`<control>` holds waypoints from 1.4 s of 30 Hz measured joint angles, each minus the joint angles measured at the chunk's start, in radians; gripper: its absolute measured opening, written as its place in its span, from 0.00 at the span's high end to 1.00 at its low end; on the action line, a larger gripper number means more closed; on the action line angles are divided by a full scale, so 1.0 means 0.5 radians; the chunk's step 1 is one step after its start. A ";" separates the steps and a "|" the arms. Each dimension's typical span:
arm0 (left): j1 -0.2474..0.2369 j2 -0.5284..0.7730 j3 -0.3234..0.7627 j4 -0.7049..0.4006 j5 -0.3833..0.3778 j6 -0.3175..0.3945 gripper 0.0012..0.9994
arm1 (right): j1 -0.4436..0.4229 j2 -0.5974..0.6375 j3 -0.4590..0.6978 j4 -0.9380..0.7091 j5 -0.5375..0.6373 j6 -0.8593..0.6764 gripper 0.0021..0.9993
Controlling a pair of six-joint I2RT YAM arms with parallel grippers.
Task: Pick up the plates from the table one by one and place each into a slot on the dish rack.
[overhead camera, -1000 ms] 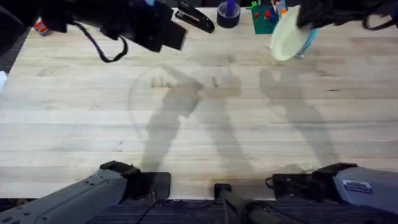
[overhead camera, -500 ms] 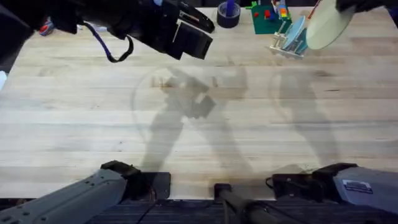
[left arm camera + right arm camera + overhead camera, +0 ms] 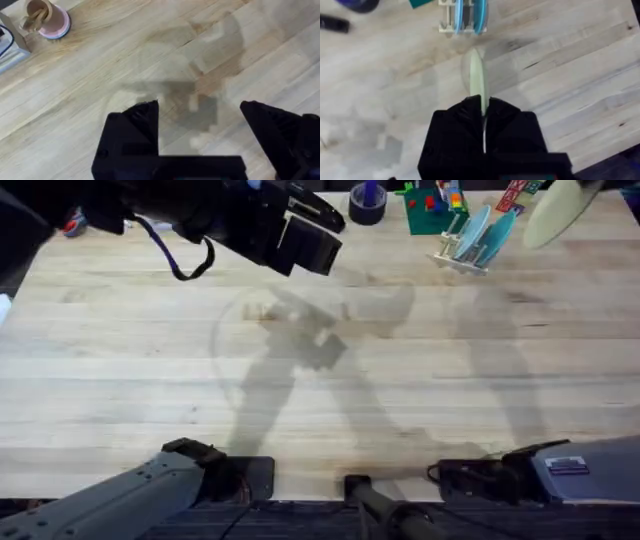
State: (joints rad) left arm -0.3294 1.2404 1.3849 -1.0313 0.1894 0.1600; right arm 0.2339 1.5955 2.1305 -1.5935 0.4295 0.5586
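The cream plate (image 3: pixel 555 218) has swung right of the dish rack (image 3: pixel 470 242), far right on the desk (image 3: pixel 300 380); the right gripper (image 3: pixel 482 107) clamps its rim, holding it edge-on, likely for slotting beside the teal plates (image 3: pixel 467 15). The left gripper (image 3: pixel 200 107), fingers apart, hovers empty.

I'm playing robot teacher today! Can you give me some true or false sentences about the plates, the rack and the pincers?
1. The right pincer is holding the cream plate on its edge. True.
2. The dish rack has teal plates standing in it. True.
3. The left pincer is squeezing a teal plate. False: it is open over bare table, with nothing between its fingers.
4. The cream plate is already in a slot of the rack. False: it is in the air, to the right of the rack in the overhead view.
5. The rack sits at the near edge of the table, by the arms' bases. False: it is at the far edge.
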 joint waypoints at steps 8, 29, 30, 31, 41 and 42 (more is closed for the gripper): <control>0.000 0.000 0.000 0.000 0.000 0.000 0.00 | -0.172 0.087 0.124 0.093 0.001 0.032 0.97; 0.000 0.005 0.000 0.021 0.000 0.000 0.00 | -0.470 0.406 0.129 0.375 -0.233 -0.344 0.97; 0.000 0.010 0.000 0.021 0.000 0.000 0.00 | -0.470 0.405 0.129 0.377 -0.233 -0.349 0.97; 0.000 0.016 0.000 0.021 0.000 0.000 0.00 | -0.470 0.405 0.129 0.377 -0.233 -0.353 0.97; 0.000 0.070 0.000 0.028 -0.002 0.000 0.00 | -0.470 0.406 0.129 0.410 -0.234 -0.372 0.97; 0.000 0.070 0.000 0.034 -0.002 0.000 0.00 | -0.470 0.406 0.129 0.416 -0.234 -0.372 0.97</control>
State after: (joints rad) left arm -0.3294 1.2755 1.3849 -1.0143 0.1886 0.1600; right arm -0.0013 1.7985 2.1948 -1.3855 0.3126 0.3725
